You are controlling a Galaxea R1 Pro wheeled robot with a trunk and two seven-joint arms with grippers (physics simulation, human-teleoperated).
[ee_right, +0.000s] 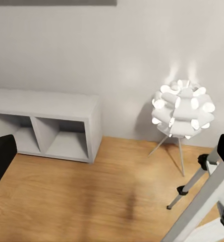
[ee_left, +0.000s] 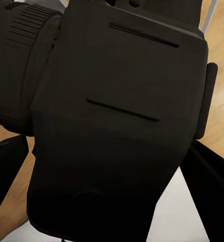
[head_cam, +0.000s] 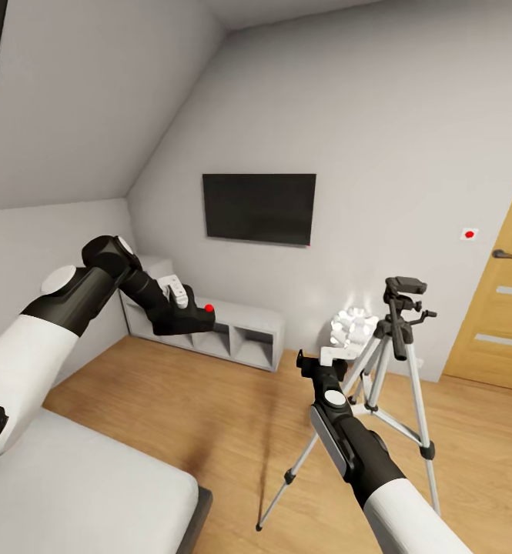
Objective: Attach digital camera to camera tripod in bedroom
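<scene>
Our left gripper (head_cam: 188, 314) grips the camera (head_cam: 190, 317), well apart from the tripod (head_cam: 394, 362); our right gripper's (head_cam: 336, 355) fingers (ee_right: 1, 159) stand open.

cameras: one (head_cam: 185, 317)
tripods: one (head_cam: 386, 385)
lamps: one (head_cam: 353, 326)
TVs: one (head_cam: 259, 208)
doors: one (head_cam: 496, 308)
shelf units: one (head_cam: 232, 331)
beds: one (head_cam: 94, 492)

Blk digital camera (head_cam: 185, 317), red btn; silver-legged camera tripod (head_cam: 386, 385); oak door (head_cam: 496, 300).
</scene>
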